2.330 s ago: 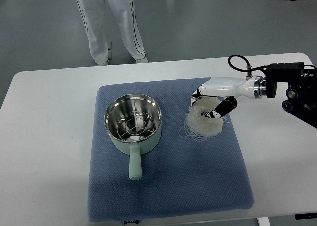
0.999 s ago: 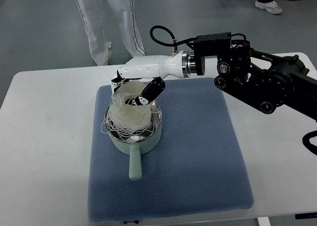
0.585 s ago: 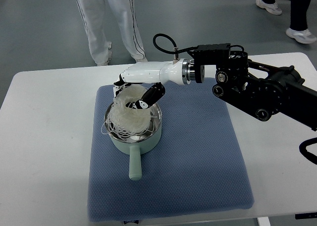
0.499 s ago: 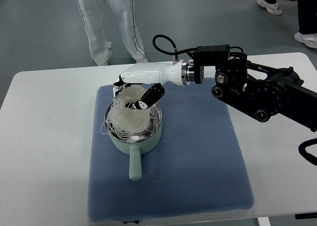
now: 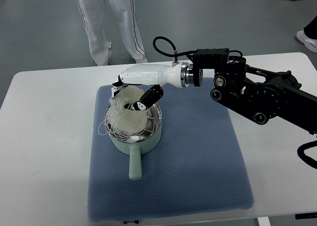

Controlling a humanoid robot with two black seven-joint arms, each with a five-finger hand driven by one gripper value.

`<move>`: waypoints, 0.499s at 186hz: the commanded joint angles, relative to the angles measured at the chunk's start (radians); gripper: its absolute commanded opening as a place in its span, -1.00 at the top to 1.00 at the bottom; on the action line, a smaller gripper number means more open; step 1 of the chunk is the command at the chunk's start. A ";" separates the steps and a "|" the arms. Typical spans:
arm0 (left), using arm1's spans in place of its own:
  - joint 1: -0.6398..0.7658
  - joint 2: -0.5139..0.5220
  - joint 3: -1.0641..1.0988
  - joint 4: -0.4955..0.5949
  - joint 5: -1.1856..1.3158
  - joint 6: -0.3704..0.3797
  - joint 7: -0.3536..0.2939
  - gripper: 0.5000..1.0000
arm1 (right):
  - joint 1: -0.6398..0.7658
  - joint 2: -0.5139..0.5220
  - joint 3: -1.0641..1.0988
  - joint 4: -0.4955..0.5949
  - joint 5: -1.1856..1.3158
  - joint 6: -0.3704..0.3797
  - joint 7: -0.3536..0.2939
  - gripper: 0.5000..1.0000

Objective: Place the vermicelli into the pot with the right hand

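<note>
The right robot hand (image 5: pixel 132 89) reaches in from the right edge on a long black arm (image 5: pixel 262 94) and hangs over the far rim of the pot (image 5: pixel 132 132). Its white shell ends in dark fingers (image 5: pixel 143 99) curled around the top of the vermicelli (image 5: pixel 125 114) — the hand is closed on the bundle, holding it from above.

The vermicelli is a pale, tangled nest, its upper part in the fingers, its lower part sitting in the mouth of the pot. Loose strands spill over the left rim and hang outside the wall on that side. How deep the nest reaches inside cannot be told, as it hides most of the steel interior.

The pot is pale green with a shiny inside; its handle (image 5: pixel 134 165) points toward the near edge. It stands on the left half of a blue mat (image 5: pixel 198 161), which lies on the white surface (image 5: pixel 44 151).

Beyond the far edge of the surface a person's legs (image 5: pixel 114 25) in white trousers stand on the grey floor — and a shoe (image 5: pixel 308 37) shows at the right edge.
</note>
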 commanded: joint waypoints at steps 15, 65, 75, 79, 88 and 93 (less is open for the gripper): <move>0.000 0.000 0.000 0.000 0.000 0.000 0.000 -1.00 | -0.002 -0.001 0.001 0.000 0.002 -0.023 0.001 -0.56; 0.000 0.000 0.000 0.000 0.000 0.000 0.000 -1.00 | -0.006 -0.006 0.004 0.000 0.002 -0.025 0.001 -0.57; 0.000 0.000 0.000 0.000 0.000 0.000 0.000 -1.00 | -0.008 -0.007 0.008 0.000 0.002 -0.023 0.001 -0.57; 0.000 0.000 0.000 0.000 0.000 0.000 0.000 -1.00 | -0.008 -0.009 0.009 0.000 0.002 -0.023 0.001 -0.57; 0.000 0.000 0.000 0.000 0.000 0.000 0.000 -1.00 | -0.008 -0.012 0.011 0.000 0.002 -0.025 0.001 -0.57; 0.000 0.000 0.000 0.000 0.000 0.000 0.000 -1.00 | -0.006 -0.015 0.014 0.000 0.002 -0.025 0.001 -0.57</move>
